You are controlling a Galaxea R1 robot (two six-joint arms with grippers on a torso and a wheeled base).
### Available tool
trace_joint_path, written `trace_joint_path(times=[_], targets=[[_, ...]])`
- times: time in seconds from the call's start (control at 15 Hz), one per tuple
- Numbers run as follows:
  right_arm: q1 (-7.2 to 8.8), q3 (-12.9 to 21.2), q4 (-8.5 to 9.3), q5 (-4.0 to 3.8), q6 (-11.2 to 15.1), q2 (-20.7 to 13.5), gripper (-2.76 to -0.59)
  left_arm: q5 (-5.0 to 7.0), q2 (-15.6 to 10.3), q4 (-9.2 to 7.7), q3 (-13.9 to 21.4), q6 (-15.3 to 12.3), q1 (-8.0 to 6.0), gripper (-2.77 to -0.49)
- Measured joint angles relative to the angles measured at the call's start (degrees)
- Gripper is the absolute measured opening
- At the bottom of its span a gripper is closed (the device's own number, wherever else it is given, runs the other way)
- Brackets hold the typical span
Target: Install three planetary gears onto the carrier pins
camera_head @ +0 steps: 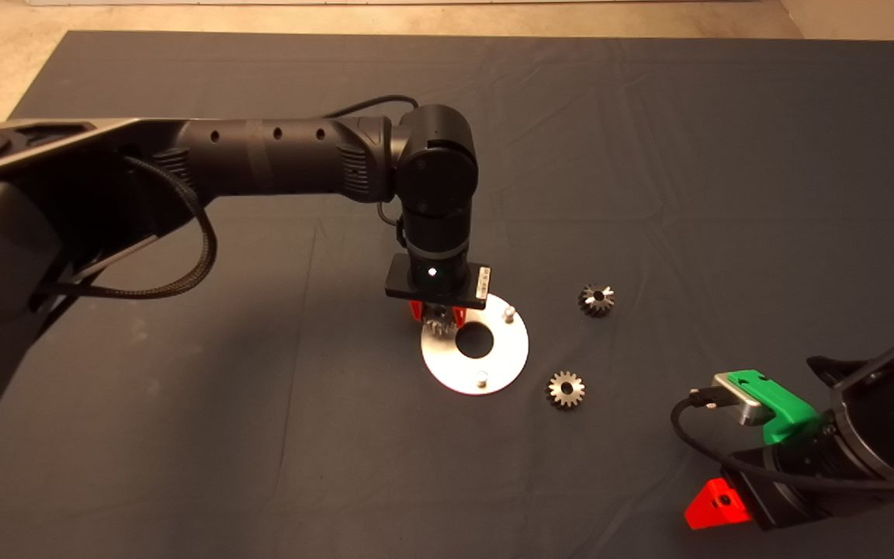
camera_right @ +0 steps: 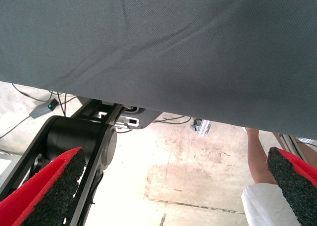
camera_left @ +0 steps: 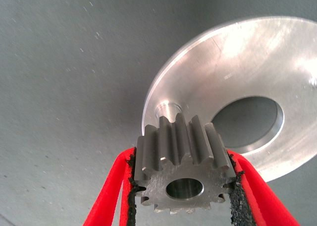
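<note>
1. Left tool (camera_head: 438, 314): positioned over the left edge of the white disc (camera_head: 505, 361), pointing down. Its red fingers (camera_left: 111, 196) are clamped on one planetary gear (camera_left: 184, 169), which is held just above a carrier pin (camera_left: 168, 109) at the disc rim; whether gear and pin touch cannot be told.
2. Carrier pins: two further pins stand bare on the disc, one at the far right (camera_head: 508, 314), one at the near edge (camera_head: 482, 379).
3. Remaining planetary gears: two lie loose on the dark mat (camera_head: 183, 435) to the right of the disc, one farther back (camera_head: 596, 299), one nearer (camera_head: 565, 389), apart from each other.
4. Right tool (camera_head: 715, 505): parked at the lower right edge of the bench, fingers (camera_right: 52, 186) wide apart, holding nothing.
5. The right wrist view shows the floor beyond the mat and a person's leg (camera_right: 257, 154).
</note>
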Motion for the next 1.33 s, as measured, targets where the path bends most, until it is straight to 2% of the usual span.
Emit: trace_joint_path(times=[0.27, 1.07, 1.33], targets=[[-0.01, 0.0, 0.00, 0.02, 0.0, 0.0, -0.62, -0.28, -0.2, 1.23, -1.0, 0.3, 0.68, -2.31], [0.00, 0.0, 0.00, 0.00, 0.0, 0.0, -0.62, -0.16, -0.5, 1.24, -1.0, -0.2, 0.68, -2.29], [-0.01, 0.0, -0.01, 0.00, -0.2, 0.0, -0.62, 0.00, -0.5, 1.24, -1.0, -0.2, 0.66, -2.13]])
